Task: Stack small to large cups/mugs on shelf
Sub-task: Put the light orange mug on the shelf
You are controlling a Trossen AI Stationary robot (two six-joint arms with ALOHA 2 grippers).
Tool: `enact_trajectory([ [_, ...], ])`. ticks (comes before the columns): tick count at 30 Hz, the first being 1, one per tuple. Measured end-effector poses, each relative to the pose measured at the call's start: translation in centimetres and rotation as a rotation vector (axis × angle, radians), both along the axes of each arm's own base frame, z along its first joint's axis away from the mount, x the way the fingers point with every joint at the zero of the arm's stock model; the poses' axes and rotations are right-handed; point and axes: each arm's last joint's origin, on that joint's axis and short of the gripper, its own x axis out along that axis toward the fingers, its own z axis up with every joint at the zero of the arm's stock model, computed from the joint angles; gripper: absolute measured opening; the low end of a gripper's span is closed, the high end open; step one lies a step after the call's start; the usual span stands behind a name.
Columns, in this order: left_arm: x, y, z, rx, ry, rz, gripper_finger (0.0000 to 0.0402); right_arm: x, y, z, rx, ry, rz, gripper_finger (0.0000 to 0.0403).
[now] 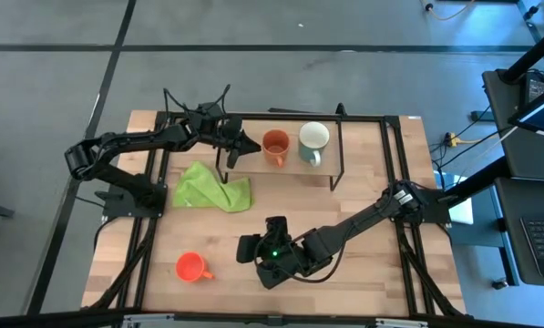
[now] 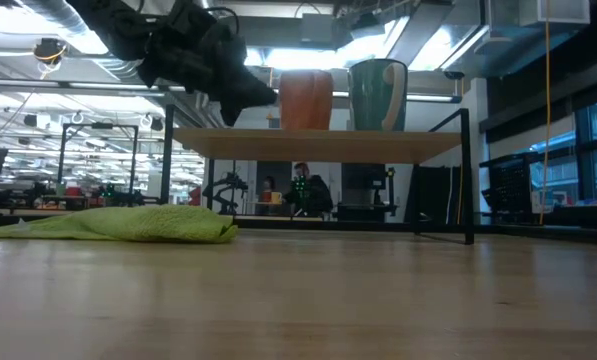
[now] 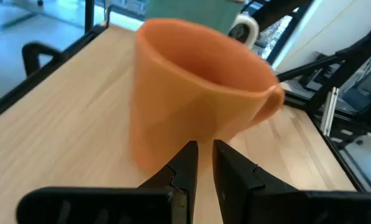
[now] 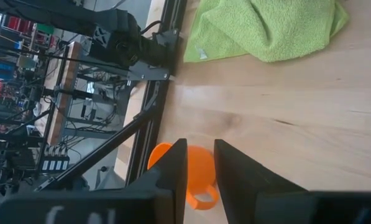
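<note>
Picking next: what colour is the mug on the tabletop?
Bright orange-red mug, clearest in the high view.

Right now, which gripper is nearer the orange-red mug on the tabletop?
Right. The right gripper hovers over the tabletop's near side, just beside the orange-red mug. The left gripper is up at the shelf, next to the brown-orange mug, far from it.

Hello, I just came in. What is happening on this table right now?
Two mugs already stand on the shelf: the brown-orange mug and the pale green mug. The left gripper hovers just beside the brown-orange one, holding nothing. The small orange-red mug is on the tabletop, with the right gripper near it. A lime-green cloth lies between.
</note>
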Motion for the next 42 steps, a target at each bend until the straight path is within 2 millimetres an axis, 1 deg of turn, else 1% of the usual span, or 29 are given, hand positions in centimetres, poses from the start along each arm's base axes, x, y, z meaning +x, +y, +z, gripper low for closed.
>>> enact_trajectory([
  [12,0.1,0.2,0.2,0.058,-0.01,0.045,0.0043,0.0,0.0,0.0,0.014,-0.006,-0.01,0.0081],
  [21,1.4,1.0,-1.6,0.018,-0.011,0.035,0.0043,0.0,0.0,0.0,0.013,-0.008,-0.013,0.0081],
  [26,1.3,1.3,-1.8,0.017,-0.014,0.037,0.0043,-0.1,0.0,0.0,0.008,0.0,-0.013,0.0081],
  [29,0.9,1.7,-1.6,0.012,-0.024,0.031,0.0043,-0.2,-0.1,-0.1,0.011,0.025,-0.002,0.0081],
  [31,0.6,2.0,-1.5,0.004,-0.023,0.032,0.0043,-0.6,-0.2,-0.5,0.005,0.079,0.001,0.0081],
  [34,-0.3,2.3,-0.9,-0.009,-0.019,0.032,0.0043,-1.5,-0.7,-1.2,-0.006,0.188,-0.027,0.0081],
  [36,-1.1,2.2,-0.6,-0.029,0.01,0.026,0.0043,-1.8,-0.7,-1.4,0.012,0.236,-0.008,0.0081],
  [38,-2.1,1.7,-0.3,-0.037,0.056,0.009,0.0043,-1.6,-0.7,-1.1,0.017,0.248,0.037,0.0081],
  [42,-4.0,-0.3,0.8,0.0,0.131,-0.054,0.0035,-1.1,-1.2,0.0,-0.023,0.238,0.102,0.0081],
])
